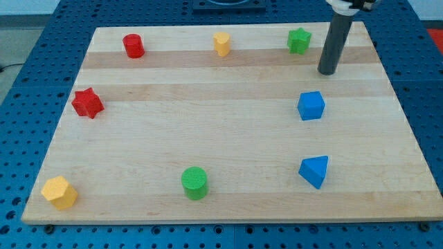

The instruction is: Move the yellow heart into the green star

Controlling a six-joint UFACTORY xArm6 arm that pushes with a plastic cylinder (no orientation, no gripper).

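The yellow heart (221,43) sits near the view's top, about the middle of the wooden board (228,131). The green star (299,40) sits to its right, near the top right, well apart from it. My tip (327,72) is at the end of the dark rod, just right of and a little below the green star, not touching it, and above the blue cube (311,106). The tip is far to the right of the yellow heart.
A red cylinder (133,45) is at the top left, a red star (87,103) at the left edge, a yellow hexagon block (59,192) at the bottom left, a green cylinder (195,182) at the bottom middle, a blue triangular block (315,171) at the lower right.
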